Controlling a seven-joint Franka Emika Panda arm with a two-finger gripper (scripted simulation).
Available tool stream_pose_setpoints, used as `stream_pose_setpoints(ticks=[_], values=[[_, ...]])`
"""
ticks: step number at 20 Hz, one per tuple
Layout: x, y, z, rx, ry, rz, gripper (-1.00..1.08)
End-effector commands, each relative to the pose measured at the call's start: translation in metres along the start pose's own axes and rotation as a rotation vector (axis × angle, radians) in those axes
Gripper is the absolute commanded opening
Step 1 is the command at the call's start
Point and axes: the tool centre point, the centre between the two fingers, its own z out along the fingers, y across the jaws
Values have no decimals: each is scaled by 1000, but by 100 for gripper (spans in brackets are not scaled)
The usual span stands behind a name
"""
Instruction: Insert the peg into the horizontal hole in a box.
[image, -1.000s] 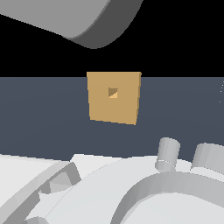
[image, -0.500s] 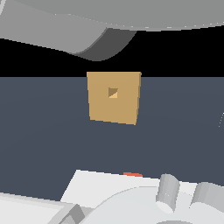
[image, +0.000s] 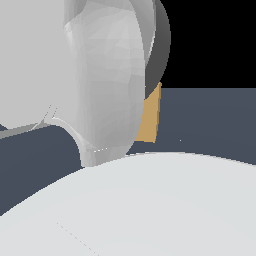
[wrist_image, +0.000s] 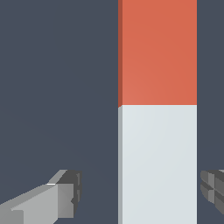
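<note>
In the wrist view the peg (wrist_image: 157, 109) lies on the dark surface, one part orange-red, the other pale grey-white. My gripper (wrist_image: 140, 190) is open and straddles the pale part, with one grey finger (wrist_image: 65, 199) on one side and the other finger (wrist_image: 213, 191) on the other side. Neither finger touches the peg. In the exterior view only a narrow strip of the tan box (image: 150, 120) shows behind my arm (image: 100, 80). The hole is hidden there, and the peg and gripper are hidden too.
My arm's large pale links fill most of the exterior view, including a rounded link (image: 150, 210) across the lower part. The dark grey-blue floor (image: 215, 120) shows at the exterior view's right.
My arm has swung across the exterior view and now covers most of the box and its hole, which were in full view before.
</note>
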Motion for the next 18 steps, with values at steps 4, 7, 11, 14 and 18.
stream_pose_setpoints(ticks=[4, 7, 11, 14, 18], values=[[0, 1, 0, -2, -1, 0, -100], [0, 1, 0, -2, -1, 0, -100], [0, 1, 0, -2, -1, 0, -100], [0, 1, 0, -2, -1, 0, -100], [5, -1, -2, -2, 0, 2, -100]])
